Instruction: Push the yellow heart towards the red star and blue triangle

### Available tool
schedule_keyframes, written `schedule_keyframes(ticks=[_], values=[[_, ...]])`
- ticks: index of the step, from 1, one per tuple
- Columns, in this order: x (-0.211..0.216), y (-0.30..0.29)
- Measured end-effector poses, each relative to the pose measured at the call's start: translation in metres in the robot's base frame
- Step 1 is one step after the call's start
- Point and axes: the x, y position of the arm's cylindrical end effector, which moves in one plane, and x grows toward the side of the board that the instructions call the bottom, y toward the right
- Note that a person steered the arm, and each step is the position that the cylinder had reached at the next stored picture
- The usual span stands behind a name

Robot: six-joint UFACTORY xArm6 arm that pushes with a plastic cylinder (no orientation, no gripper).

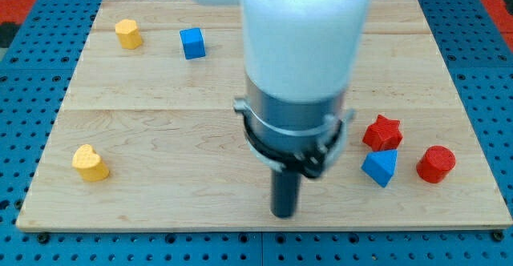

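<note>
The yellow heart (pixel 90 163) lies near the board's left edge, low in the view. The red star (pixel 382 131) sits at the right, with the blue triangle (pixel 380 168) just below it, almost touching. My tip (pixel 284 215) rests on the board near the bottom edge, middle of the view. It is far to the right of the yellow heart and left of the blue triangle, touching no block.
A red cylinder (pixel 435 164) stands right of the blue triangle. A yellow block (pixel 128 34) and a blue cube (pixel 192 43) sit at the top left. The arm's white body (pixel 300 50) hides the board's upper middle. The wooden board (pixel 160 122) lies on a blue pegboard.
</note>
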Motion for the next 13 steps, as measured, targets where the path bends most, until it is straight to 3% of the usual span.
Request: schedule_keyframes(ticks=[1, 2, 3, 4, 5, 7, 8, 9, 10, 12, 13], values=[[0.006, 0.002], [0.004, -0.06], [0.003, -0.193], [-0.024, -0.304], [-0.06, -0.346], [-0.068, -0.161], [-0.071, -0.12], [-0.075, -0.162], [-0.091, -0.153], [-0.101, -0.042], [-0.104, -0.017]])
